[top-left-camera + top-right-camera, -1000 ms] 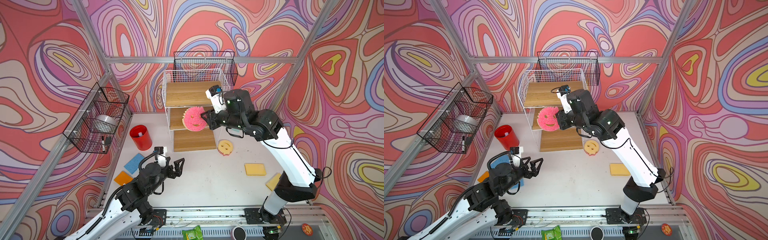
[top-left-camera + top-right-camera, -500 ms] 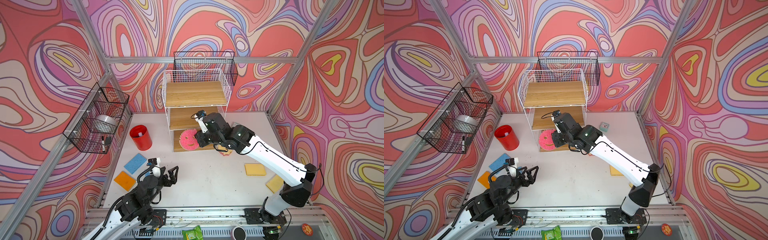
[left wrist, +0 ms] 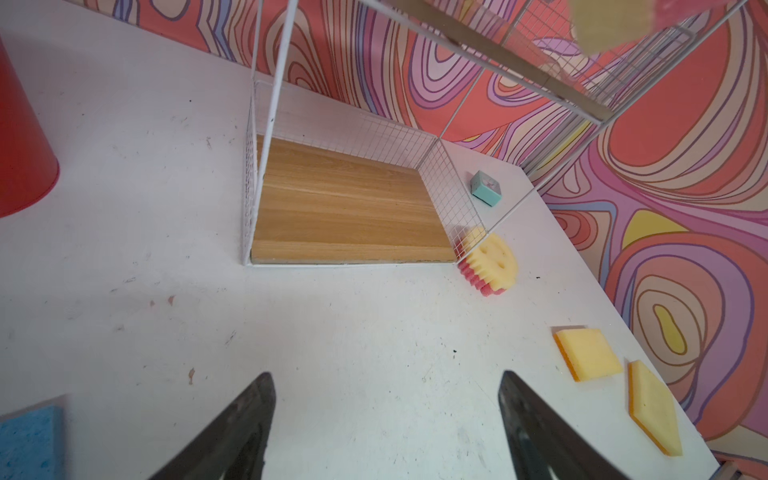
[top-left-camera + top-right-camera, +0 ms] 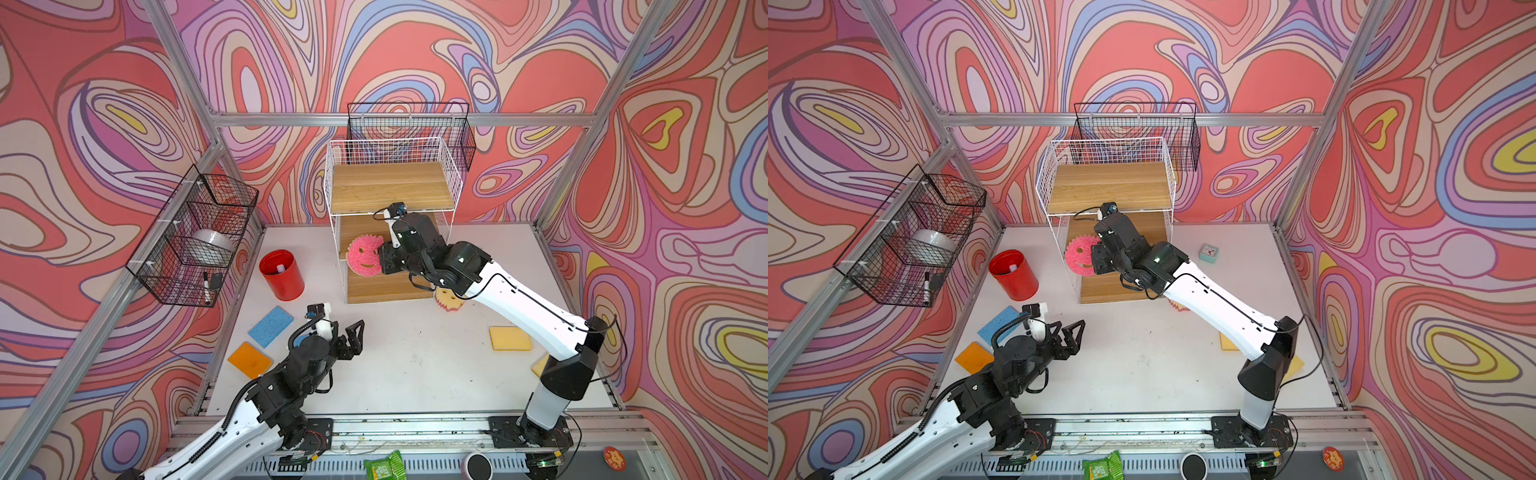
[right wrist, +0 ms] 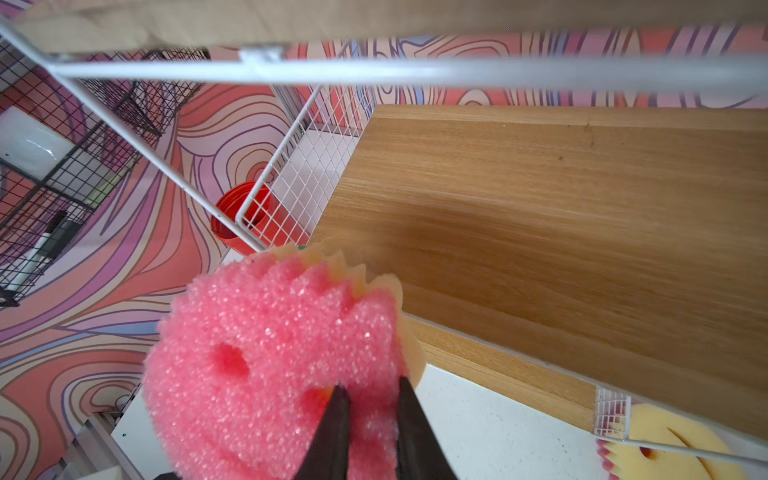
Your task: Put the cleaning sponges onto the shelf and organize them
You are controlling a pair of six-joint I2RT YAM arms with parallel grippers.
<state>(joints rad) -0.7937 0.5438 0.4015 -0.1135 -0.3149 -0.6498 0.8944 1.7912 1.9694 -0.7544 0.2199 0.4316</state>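
Trouble is likeliest at the left front upright of the shelf [image 4: 392, 188]. We have the right gripper [image 5: 368, 390] pinching the pink smiley sponge [image 5: 266, 353] by one edge only, holding it in the air at the front left corner of the middle board, close to the white wire. We judge that a soft sponge nipped so shallowly could catch its scalloped rim on that wire, twist out of the pinch and drop to the table [image 4: 415, 365]. Our left gripper [image 3: 385, 376] hangs spread wide and empty above the table, near the blue sponge [image 4: 271, 326] and orange sponge [image 4: 249, 359].
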